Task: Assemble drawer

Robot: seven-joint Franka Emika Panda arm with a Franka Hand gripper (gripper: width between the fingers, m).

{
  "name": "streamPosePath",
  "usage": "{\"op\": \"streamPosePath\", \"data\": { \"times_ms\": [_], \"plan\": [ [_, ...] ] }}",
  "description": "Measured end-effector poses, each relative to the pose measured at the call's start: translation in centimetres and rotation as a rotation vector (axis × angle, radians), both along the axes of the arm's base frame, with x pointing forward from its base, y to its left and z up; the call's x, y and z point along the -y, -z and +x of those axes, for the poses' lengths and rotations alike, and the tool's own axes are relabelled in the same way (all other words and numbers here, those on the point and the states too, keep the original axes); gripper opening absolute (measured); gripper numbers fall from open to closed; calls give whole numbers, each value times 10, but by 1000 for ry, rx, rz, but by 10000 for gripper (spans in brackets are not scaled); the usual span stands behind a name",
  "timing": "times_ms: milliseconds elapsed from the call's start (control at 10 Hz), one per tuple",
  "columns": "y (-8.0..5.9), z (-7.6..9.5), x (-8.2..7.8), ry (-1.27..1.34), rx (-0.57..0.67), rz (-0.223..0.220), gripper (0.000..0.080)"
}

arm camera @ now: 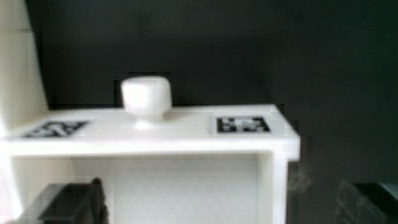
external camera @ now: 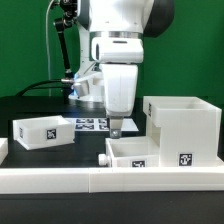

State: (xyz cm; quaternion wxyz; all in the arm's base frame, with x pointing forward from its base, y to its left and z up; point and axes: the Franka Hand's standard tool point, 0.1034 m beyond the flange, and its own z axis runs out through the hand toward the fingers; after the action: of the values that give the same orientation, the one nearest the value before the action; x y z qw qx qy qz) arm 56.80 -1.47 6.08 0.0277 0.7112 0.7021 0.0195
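A small white drawer tray (external camera: pixel 130 152) with a round knob (external camera: pixel 104 160) lies open side up next to the large white box housing (external camera: pixel 185 122). A second tray (external camera: pixel 42 131) lies apart at the exterior view's left. My gripper (external camera: pixel 115 129) hangs open just over the first tray's rear corner. In the wrist view the tray (arm camera: pixel 160 150) fills the lower left of the frame, with its knob (arm camera: pixel 144 100) and two tags on its front face. The gripper (arm camera: pixel 217 205) is open. One dark finger (arm camera: pixel 71 202) is over the tray and the other finger (arm camera: pixel 365 202) is over the black table beside it. It holds nothing.
The marker board (external camera: pixel 90 124) lies behind the gripper. A low white rail (external camera: pixel 100 180) runs along the front of the black table. A white part (arm camera: pixel 18 70) stands at the edge of the wrist view; I cannot tell which part it is.
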Motion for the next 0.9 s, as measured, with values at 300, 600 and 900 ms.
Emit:
{"op": "streamPosePath", "data": {
  "times_ms": [300, 600, 900],
  "plan": [
    [-4, 4, 21, 7, -9, -10, 649],
    [0, 2, 43, -37, -13, 35, 649],
    [12, 16, 60, -93, -12, 113, 649]
  ]
}}
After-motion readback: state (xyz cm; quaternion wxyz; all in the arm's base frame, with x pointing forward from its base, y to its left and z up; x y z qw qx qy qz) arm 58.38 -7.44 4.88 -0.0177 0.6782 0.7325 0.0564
